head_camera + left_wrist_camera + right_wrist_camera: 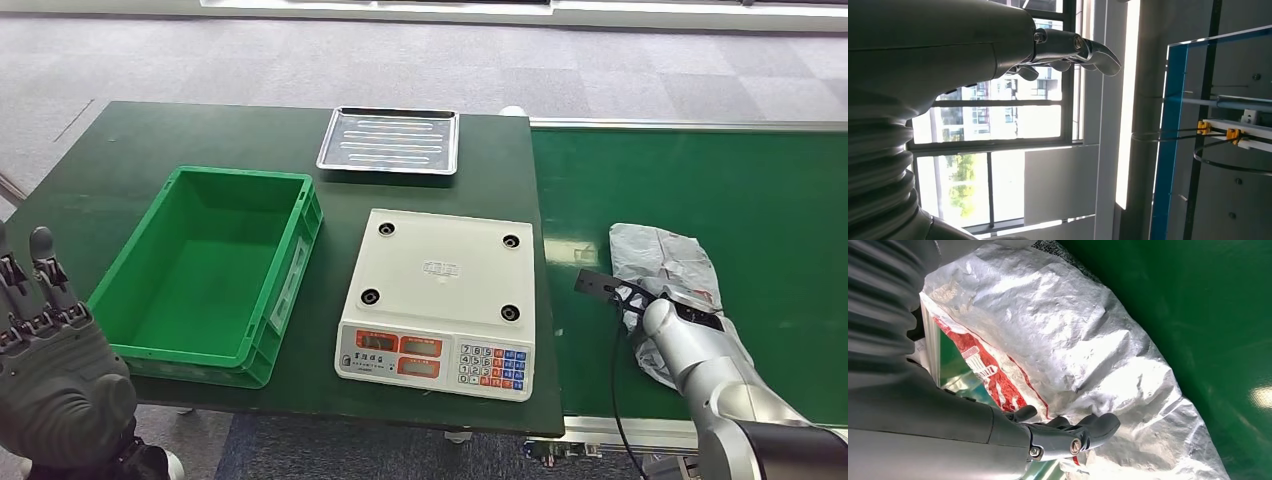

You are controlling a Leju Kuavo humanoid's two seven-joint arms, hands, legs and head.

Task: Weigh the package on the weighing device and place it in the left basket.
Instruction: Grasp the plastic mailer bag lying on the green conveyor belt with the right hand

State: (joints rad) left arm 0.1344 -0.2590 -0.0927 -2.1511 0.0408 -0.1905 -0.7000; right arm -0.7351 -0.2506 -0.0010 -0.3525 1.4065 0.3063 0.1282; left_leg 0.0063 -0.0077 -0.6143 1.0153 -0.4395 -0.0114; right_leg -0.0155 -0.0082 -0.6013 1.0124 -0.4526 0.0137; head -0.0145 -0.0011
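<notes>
A crumpled silver package (665,262) with a red print lies flat on the green conveyor belt (720,180), right of the table. My right hand (690,318) is down on its near end. In the right wrist view the fingers (1068,432) reach over the silver wrap (1073,340) and touch it without closing around it. The white weighing scale (440,270) sits bare at the table's near right corner. Left of it stands the green basket (140,250) with nothing inside. My left hand (45,340) is raised off the table's near left corner, fingers (1068,50) spread, holding nothing.
A bare metal tray (390,140) lies behind the scale at the far edge of the dark green table (120,150). A black cable (612,380) runs along my right forearm. The scale's keypad and displays face me.
</notes>
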